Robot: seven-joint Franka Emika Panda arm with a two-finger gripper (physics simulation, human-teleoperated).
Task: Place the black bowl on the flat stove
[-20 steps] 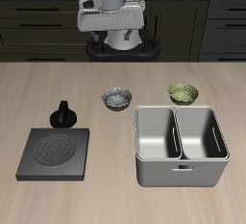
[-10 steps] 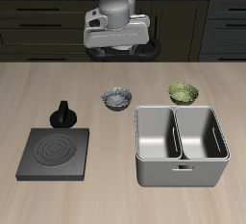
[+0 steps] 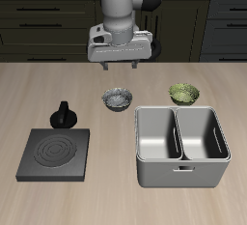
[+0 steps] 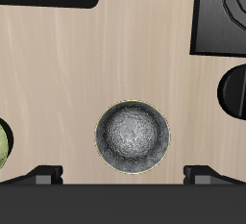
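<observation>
The black bowl [image 3: 118,98], small and dark with a shiny grey speckled inside, stands upright on the table mid-way back; it also shows in the wrist view [image 4: 133,136]. The flat stove [image 3: 57,154] is a black slab with ring marks near the table's front edge, its black knob [image 3: 64,115] at its far edge; part of it shows in the wrist view [image 4: 219,16]. My gripper [image 3: 120,66] hangs open and empty above and slightly behind the bowl. Its fingertips [image 4: 44,174] show apart on either side of the bowl.
A grey two-compartment metal bin [image 3: 180,147] stands beside the bowl toward the front. A green patterned bowl [image 3: 184,94] sits behind the bin. Dark cabinets line the back.
My gripper has come down and forward from the robot's base toward the black bowl. The bowl and stove have not moved.
</observation>
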